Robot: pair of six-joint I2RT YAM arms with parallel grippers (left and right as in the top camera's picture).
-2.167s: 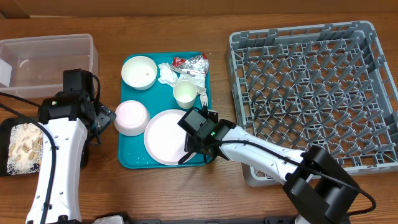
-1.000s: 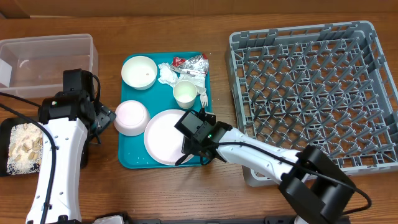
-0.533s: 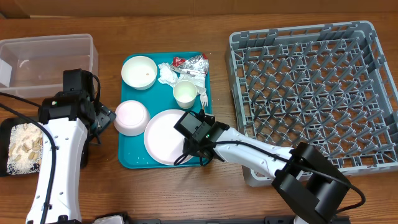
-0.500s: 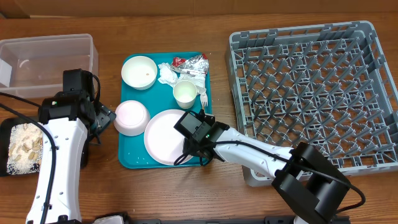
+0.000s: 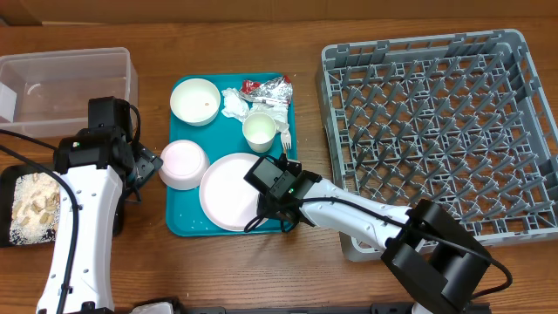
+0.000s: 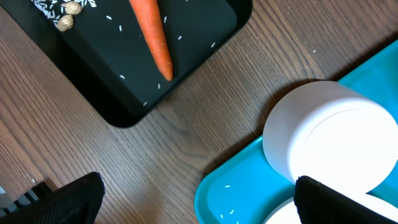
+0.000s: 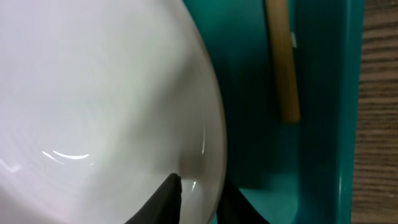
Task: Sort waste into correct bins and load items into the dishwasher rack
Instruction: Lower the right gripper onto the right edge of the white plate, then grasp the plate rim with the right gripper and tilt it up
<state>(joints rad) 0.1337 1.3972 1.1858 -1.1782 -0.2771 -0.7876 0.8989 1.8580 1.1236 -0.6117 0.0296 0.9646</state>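
My right gripper (image 5: 264, 212) (image 7: 199, 200) is shut on the right rim of the round white plate (image 5: 228, 192) (image 7: 93, 93), one finger over the rim and one under it. The plate lies on the teal tray (image 5: 187, 222). The yellow fork handle (image 7: 283, 62) lies just right of the plate. My left gripper (image 5: 144, 166) (image 6: 202, 202) hangs open over the table, between the black tray (image 6: 205, 37) holding the orange carrot (image 6: 152, 37) and an upturned white bowl (image 6: 329, 137). An upright bowl (image 5: 194, 101), cup (image 5: 259, 132), napkin (image 5: 234, 103) and foil wrapper (image 5: 270, 87) sit at the tray's far end.
The grey dishwasher rack (image 5: 436, 131) fills the right side, close to the teal tray's right edge. A clear tub (image 5: 65, 83) stands at the far left, and beige food bits (image 5: 35, 205) lie in the black tray (image 5: 9, 205) below it.
My right gripper has closed onto the plate's rim, and the plate has slid slightly left. The left arm has not moved.
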